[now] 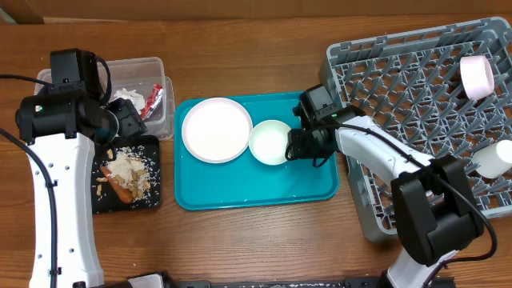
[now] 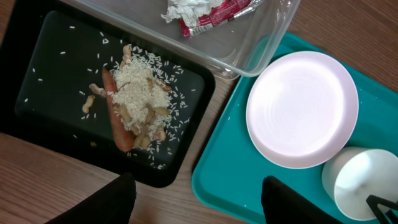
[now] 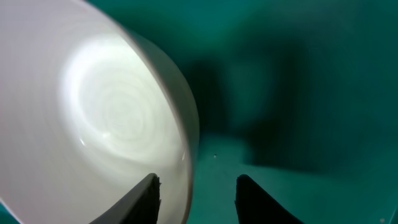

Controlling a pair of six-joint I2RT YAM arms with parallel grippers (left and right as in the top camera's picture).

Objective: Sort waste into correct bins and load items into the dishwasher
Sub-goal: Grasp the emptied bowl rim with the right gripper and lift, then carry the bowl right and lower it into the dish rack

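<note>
A white bowl [image 1: 269, 142] and a white plate [image 1: 216, 129] sit on the teal tray [image 1: 240, 192]. My right gripper [image 1: 294, 146] is open at the bowl's right rim, with one finger inside the bowl [image 3: 93, 118] and the other outside over the tray [image 3: 292, 93]. My left gripper [image 1: 128, 120] is open and empty, held above the seam between the black tray [image 2: 50, 74] and the teal tray [image 2: 236, 180]. The plate [image 2: 301, 109] and bowl [image 2: 364, 183] show in the left wrist view. The grey dishwasher rack [image 1: 400, 88] stands at the right.
The black tray [image 1: 108, 196] holds a carrot under rice and peanuts [image 1: 124, 176]. A clear bin [image 1: 156, 72] behind it holds crumpled paper and a red wrapper [image 1: 154, 100]. The rack holds a pink cup [image 1: 478, 76] and a white cup [image 1: 494, 158].
</note>
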